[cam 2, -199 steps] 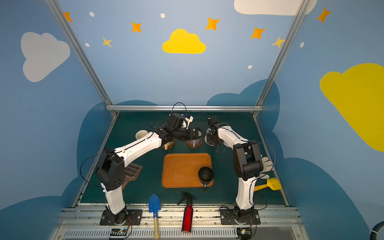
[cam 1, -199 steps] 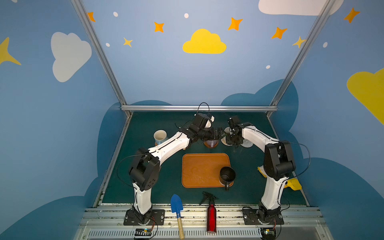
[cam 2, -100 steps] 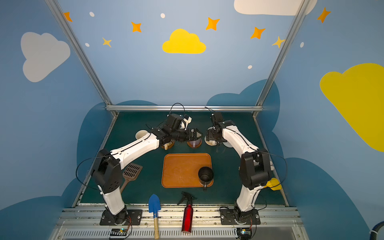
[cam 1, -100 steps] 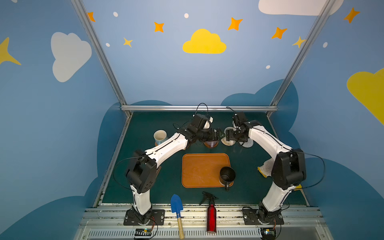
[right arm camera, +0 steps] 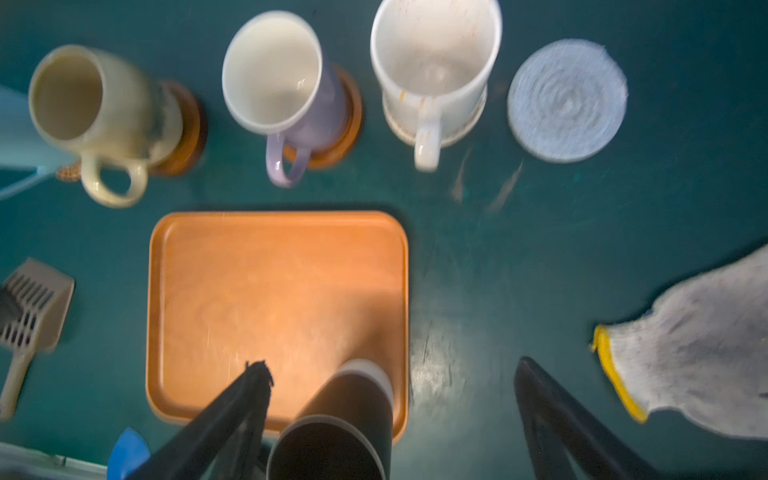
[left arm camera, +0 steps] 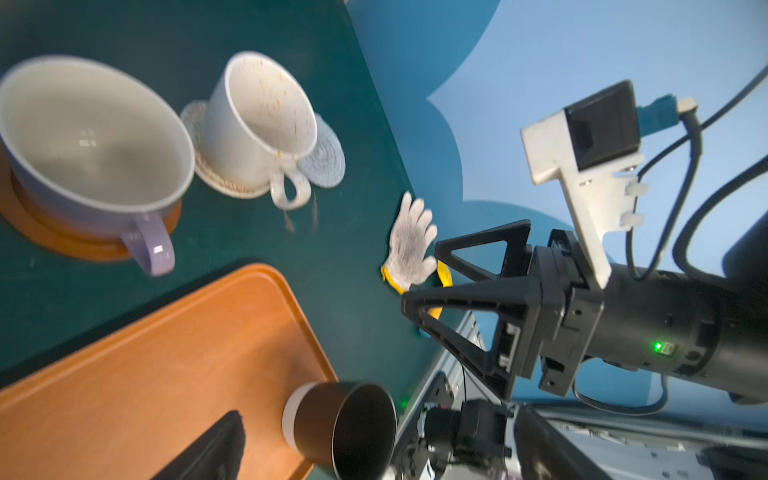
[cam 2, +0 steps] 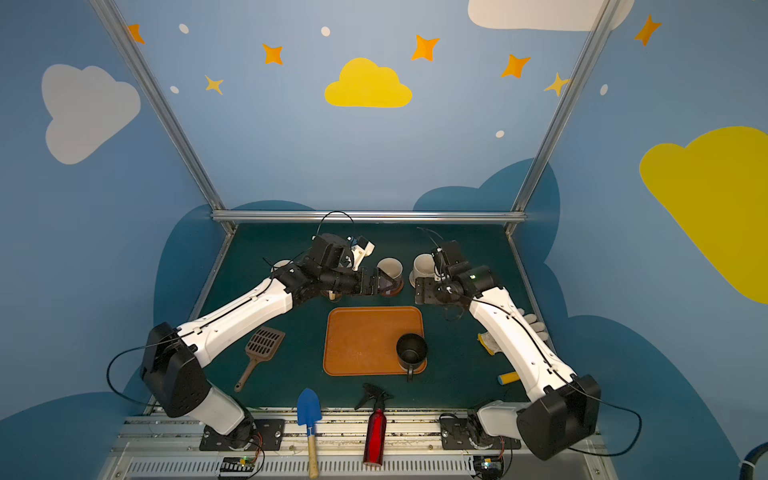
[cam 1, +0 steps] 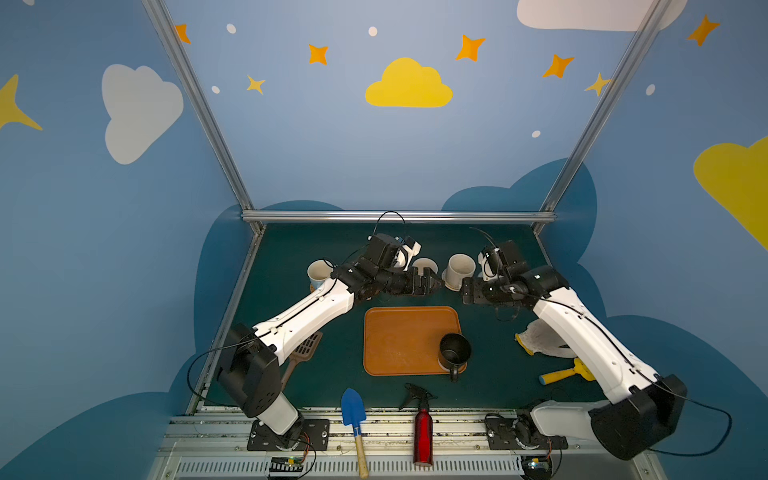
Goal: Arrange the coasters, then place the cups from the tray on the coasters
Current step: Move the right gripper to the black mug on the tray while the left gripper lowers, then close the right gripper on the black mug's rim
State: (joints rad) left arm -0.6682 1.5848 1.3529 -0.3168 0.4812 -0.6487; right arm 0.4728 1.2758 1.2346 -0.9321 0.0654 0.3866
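1. The black mug (cam 1: 455,351) stands upright on the near right corner of the orange-brown wooden rectangular tray (cam 1: 399,340). Its handle points over the near rim.
2. Past the tray's far edge, a row of mugs runs left to right.
   - First comes the light blue mug (cam 1: 319,272).
   - Next is the tan-yellow mug (right arm camera: 83,99), on a dark brown wooden coaster (right arm camera: 187,124).
   - Then the lavender mug (right arm camera: 274,79), on a second brown wooden coaster (right arm camera: 349,120).
   - Last is the cream speckled mug (right arm camera: 434,62), on a beige rope coaster (right arm camera: 469,124).
3. The pale grey rope coaster (right arm camera: 567,99) lies flat on the dark green mat (right arm camera: 478,249), just right of the cream mug's coaster.
4. My right pincer (right arm camera: 390,362) hangs over the mat on the near side of the cream mug. Its fingers are spread wide and grip nothing.
5. My left pincer (cam 2: 384,283) reaches in on the near side of the lavender mug. Its fingers are also wide apart and empty.
6. A white knitted glove with a yellow cuff (right arm camera: 698,353) lies to the right of the tray.
7. A brown slotted plastic scoop (cam 2: 264,345) lies to the left of the tray.
8. At the near edge lie a blue trowel with a wooden handle (cam 1: 353,409) and a red metal spray bottle (cam 1: 423,432).
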